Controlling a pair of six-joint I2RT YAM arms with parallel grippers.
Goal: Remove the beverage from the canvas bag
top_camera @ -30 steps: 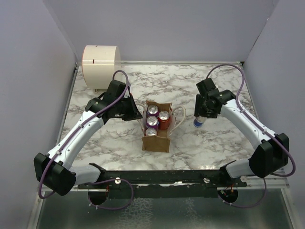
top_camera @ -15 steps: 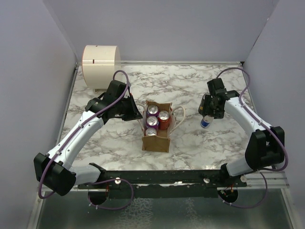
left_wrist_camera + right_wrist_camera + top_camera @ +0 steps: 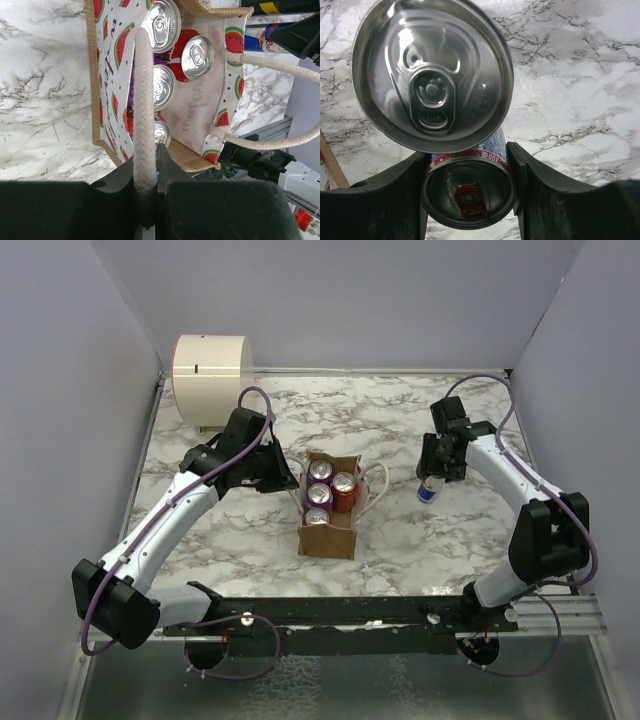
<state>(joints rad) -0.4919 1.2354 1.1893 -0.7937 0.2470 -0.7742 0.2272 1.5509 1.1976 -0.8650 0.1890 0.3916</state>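
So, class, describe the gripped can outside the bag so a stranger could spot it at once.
Start at the marble table, find the canvas bag in its middle and look to the bag's right. Two cans are there, one gripped by the right pincer. It is blue and silver and outside the bag; the can beside it is dark with yellow, and those inside the bag are purple or red.

Soft, even light with faint shadows; can lids [image 3: 197, 57] glint in wrist views.

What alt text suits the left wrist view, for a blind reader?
The left pincer is shut on one white rope handle of the canvas bag, seen from above. Four upright cans stand inside the bag, which sits on a marble table.
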